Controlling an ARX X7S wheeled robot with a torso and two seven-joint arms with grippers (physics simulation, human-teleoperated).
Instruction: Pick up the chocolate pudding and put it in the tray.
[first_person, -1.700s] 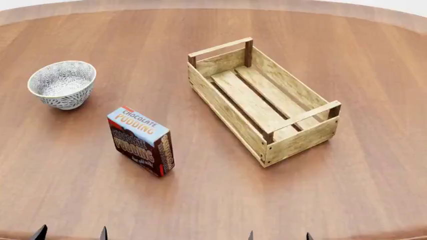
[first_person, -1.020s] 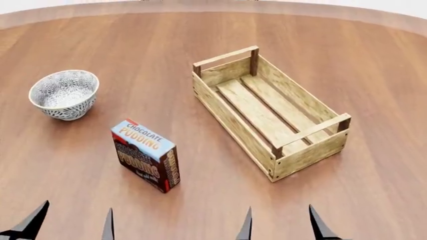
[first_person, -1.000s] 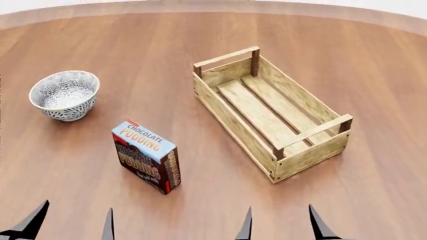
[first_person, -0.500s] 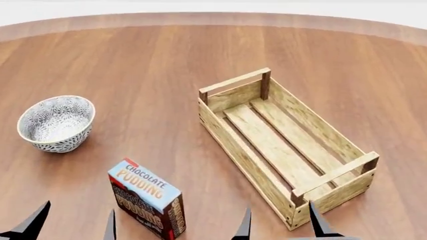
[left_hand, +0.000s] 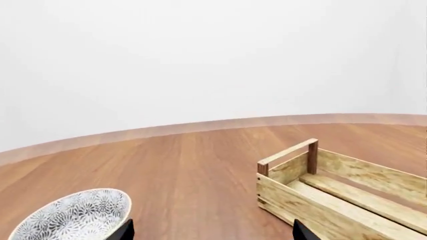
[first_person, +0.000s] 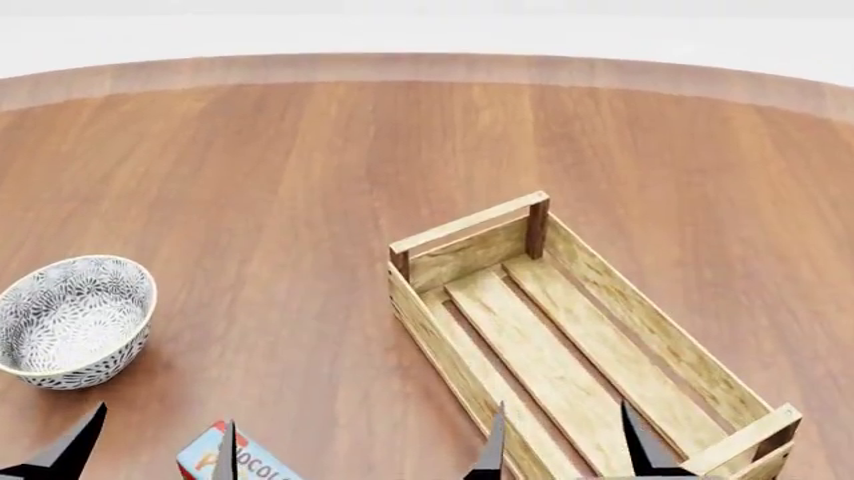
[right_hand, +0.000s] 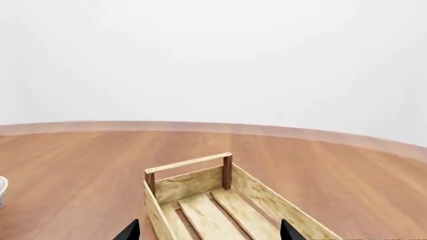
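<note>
Pudding box (first_person: 234, 462) sits at the bottom edge of the head view, only its light-blue top corner showing, the rest cut off. It stands on the wooden table (first_person: 267, 170), in front of the bowl (first_person: 70, 320) and left of the crate (first_person: 574, 350). Left gripper (first_person: 147, 450) shows as two dark fingertips spread apart, open and empty; the box top lies just beside its inner fingertip (first_person: 224, 448), possibly between the two tips, hard to tell with so little in frame. Right gripper (first_person: 567, 445) also has its tips spread, open, holding nothing, over the near left part of the crate. Crate is empty, slats bare, angled away to the right. Left wrist view shows the bowl (left_hand: 73, 217) and crate end (left_hand: 333, 195), no box. Right wrist view shows the crate (right_hand: 213, 200) and a sliver of the bowl.
</note>
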